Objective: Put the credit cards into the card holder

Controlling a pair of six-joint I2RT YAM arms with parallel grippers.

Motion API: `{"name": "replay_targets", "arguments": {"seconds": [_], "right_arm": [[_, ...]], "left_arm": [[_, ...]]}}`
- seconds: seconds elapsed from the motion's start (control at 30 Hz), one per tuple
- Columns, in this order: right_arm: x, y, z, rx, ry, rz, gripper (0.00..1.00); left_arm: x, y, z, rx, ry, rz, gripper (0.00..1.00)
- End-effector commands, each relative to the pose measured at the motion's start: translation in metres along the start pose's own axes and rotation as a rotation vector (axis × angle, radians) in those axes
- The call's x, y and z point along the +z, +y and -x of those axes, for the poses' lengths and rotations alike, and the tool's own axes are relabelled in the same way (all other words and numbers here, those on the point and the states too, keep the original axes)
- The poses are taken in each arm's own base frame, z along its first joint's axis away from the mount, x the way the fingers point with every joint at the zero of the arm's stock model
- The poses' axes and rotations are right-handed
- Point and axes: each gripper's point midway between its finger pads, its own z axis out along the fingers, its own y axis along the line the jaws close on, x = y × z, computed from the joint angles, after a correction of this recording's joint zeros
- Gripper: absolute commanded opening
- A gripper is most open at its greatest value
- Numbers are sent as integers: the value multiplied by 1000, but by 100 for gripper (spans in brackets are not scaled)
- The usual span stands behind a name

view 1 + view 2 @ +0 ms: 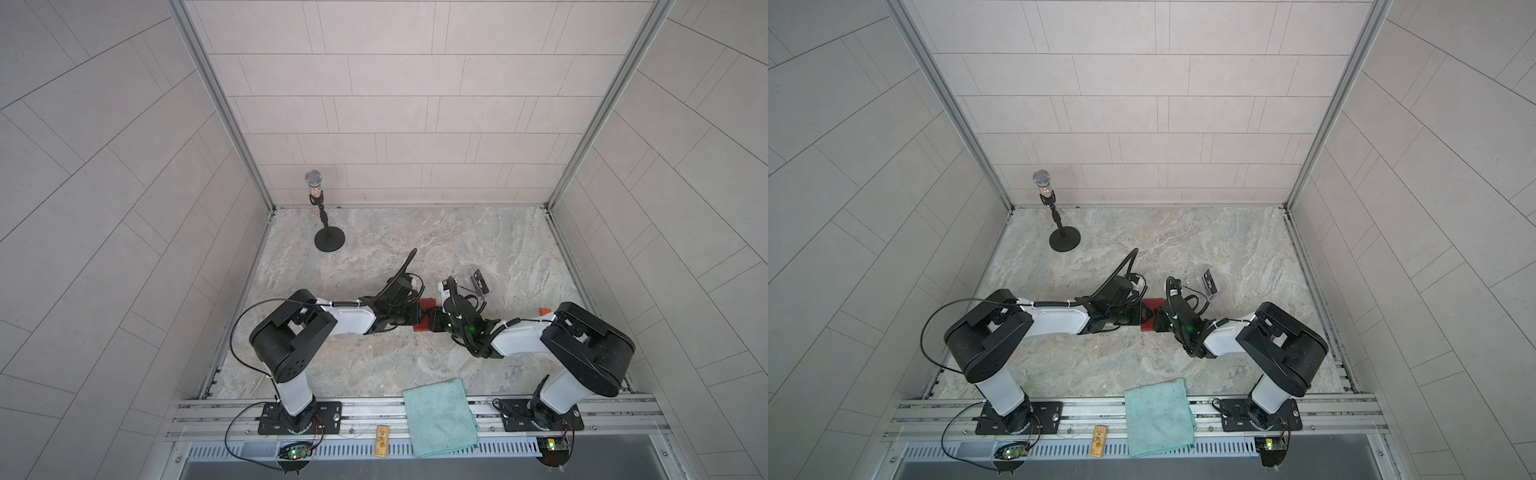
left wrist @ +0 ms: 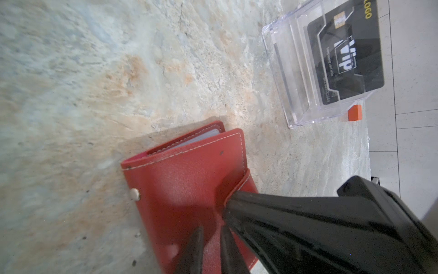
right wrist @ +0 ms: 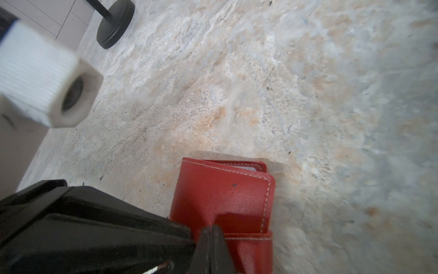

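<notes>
The card holder (image 2: 184, 180) is a red stitched wallet lying closed on the marble table, between my two grippers in both top views (image 1: 426, 303) (image 1: 1151, 302). My left gripper (image 2: 212, 229) rests its tips on the front cover, its jaws a narrow gap apart with nothing pinched between them. My right gripper (image 3: 211, 228) comes from the opposite side, shut on the end of the snap tab (image 3: 246, 227). A black credit card (image 2: 343, 54) with white lettering stands in a clear plastic box (image 2: 284, 78) beyond the wallet. Other cards are out of view.
A microphone on a round black stand (image 1: 328, 239) is at the back left. A small orange block (image 1: 543, 311) lies by the right arm. A teal cloth (image 1: 438, 415) hangs over the front rail, with a small wooden tag (image 1: 381, 445) beside it.
</notes>
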Motion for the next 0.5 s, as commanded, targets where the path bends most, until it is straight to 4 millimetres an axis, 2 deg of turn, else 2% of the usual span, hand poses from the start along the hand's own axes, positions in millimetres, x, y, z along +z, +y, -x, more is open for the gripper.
{"name": "replay_targets", "arguments": {"seconds": [0.0, 0.1, 0.23, 0.33, 0.37, 0.47], "right_arm": [[-19, -27, -49, -33, 218, -120, 10], [-31, -17, -29, -60, 189, -129, 15], [-47, -6, -2, -101, 147, -138, 33], [-58, -7, 10, -125, 110, -159, 44], [-62, 2, 24, -144, 72, -145, 46], [-76, -3, 44, -206, -4, -182, 51]], "left_arm": [[-4, 33, -26, -15, 87, 140, 23], [-12, 21, -16, 13, 77, 122, 26], [-29, 2, 2, 64, 47, 102, 31], [-46, -10, 16, 107, 6, 102, 37], [-52, -12, 19, 120, -5, 112, 38], [-75, -7, 32, 171, -58, 192, 41]]}}
